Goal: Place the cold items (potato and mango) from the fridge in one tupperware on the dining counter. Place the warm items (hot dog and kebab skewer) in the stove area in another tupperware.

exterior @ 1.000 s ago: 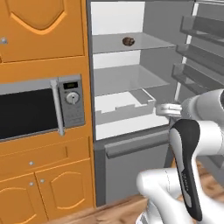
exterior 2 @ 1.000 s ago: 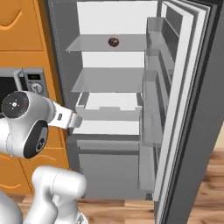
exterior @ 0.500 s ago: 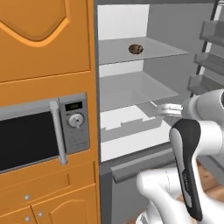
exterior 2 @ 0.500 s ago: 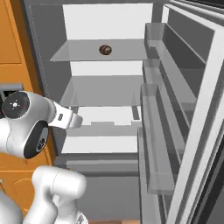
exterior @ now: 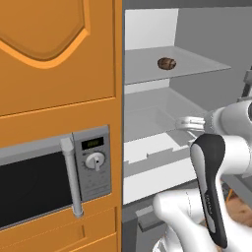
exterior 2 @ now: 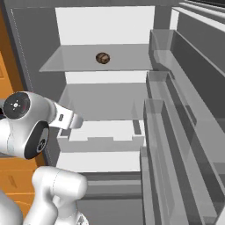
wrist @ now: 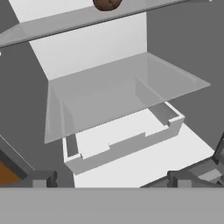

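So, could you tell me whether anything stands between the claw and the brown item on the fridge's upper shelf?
Nothing visible does. The open claw faces the fridge's middle shelf, while the potato lies higher, on the upper glass shelf, with open space in front.

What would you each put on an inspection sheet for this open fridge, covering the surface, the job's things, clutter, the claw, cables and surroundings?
Surface: glass upper shelf and a glass lower shelf above a white drawer.
Job's things: one brown round item, probably the potato, alone on the upper shelf; mango not seen.
Clutter: nothing seen.
Claw: claw open, holding nothing, aimed at the drawer, below the potato's level.
Cables: nothing seen.
Surroundings: fridge door racks; microwave in orange cabinet.
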Controlling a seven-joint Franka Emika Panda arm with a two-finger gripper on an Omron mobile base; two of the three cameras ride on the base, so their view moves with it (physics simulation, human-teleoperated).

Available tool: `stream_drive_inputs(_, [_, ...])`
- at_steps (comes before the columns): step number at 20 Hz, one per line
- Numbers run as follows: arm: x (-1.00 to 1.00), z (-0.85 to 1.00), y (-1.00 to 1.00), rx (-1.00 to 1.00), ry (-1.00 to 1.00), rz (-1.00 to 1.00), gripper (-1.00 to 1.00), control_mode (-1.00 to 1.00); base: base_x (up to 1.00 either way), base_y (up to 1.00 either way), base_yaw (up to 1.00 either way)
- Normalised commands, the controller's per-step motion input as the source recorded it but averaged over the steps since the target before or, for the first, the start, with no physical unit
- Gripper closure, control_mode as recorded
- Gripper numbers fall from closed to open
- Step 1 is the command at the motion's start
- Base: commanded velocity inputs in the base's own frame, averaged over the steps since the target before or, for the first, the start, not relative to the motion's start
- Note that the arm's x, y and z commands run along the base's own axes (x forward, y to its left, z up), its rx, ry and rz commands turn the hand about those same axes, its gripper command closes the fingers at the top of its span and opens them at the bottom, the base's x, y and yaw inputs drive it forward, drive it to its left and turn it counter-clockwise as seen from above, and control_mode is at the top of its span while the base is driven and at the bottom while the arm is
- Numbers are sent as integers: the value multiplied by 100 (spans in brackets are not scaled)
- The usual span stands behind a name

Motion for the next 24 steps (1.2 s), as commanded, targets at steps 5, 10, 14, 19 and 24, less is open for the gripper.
stream_drive_inputs(5, [0,0,0,0,0,0,-100,100,39,-13,0])
stream_drive_inputs(10, [39,60,0,-4,-3,1,-100,-100,7,-1,0])
stream_drive_inputs(14, [60,99,-3,-19,-8,1,-100,-100,0,0,0])
stream_drive_inputs(19, [45,77,-19,-12,-4,0,-100,-100,0,0,0])
stream_drive_inputs(24, [40,37,-4,-7,0,4,-100,-100,0,0,0])
